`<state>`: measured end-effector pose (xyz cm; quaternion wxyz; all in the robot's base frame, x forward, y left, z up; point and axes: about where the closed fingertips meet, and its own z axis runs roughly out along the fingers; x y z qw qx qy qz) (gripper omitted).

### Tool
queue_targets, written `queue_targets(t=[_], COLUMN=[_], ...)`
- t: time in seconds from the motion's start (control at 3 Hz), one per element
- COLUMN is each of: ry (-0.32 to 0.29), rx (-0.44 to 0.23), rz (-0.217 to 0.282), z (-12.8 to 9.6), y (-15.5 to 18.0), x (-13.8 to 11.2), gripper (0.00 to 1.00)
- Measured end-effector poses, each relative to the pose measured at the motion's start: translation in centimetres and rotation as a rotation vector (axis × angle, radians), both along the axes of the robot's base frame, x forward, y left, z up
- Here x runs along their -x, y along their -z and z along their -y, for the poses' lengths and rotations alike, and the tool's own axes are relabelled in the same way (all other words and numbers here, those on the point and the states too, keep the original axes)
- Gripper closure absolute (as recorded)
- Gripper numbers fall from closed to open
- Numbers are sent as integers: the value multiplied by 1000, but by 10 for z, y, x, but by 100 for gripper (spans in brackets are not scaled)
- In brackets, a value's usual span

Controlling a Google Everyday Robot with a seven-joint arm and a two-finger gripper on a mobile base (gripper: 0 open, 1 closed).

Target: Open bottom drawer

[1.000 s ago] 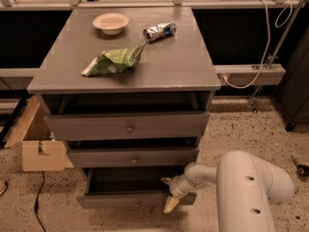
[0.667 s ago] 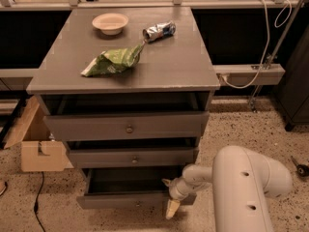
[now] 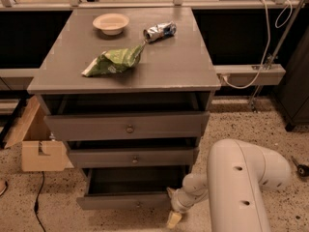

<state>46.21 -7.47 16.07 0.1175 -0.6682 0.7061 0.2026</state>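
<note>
The grey cabinet [image 3: 125, 71] has three drawers. The bottom drawer [image 3: 120, 201], with the narrowest front and a small round knob [image 3: 137, 205], stands pulled out, and its dark inside [image 3: 137, 180] shows. My gripper [image 3: 173, 207] is low at the right end of the bottom drawer's front, at the end of my white arm [image 3: 241, 187]. The mid-sized drawer [image 3: 133, 157] and the widest top drawer [image 3: 126, 126] are each a little way out.
On the cabinet top lie a cream bowl [image 3: 111, 23], a green chip bag [image 3: 113, 62] and a crushed can [image 3: 159, 31]. A cardboard box [image 3: 41, 151] stands on the speckled floor to the left. A cable tray [image 3: 251, 74] runs along the wall to the right.
My gripper has sunk a little lower beside the bottom drawer's right end. The arm has shifted slightly. The drawer stays pulled out.
</note>
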Motion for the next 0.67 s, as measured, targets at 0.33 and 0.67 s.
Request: queue_targets(t=[0.33,0.67], ry=[10,10], rx=[0,0], rz=[-23,-23], z=[1,1], y=[-5,-13], x=[8,8], gripper=[47,70])
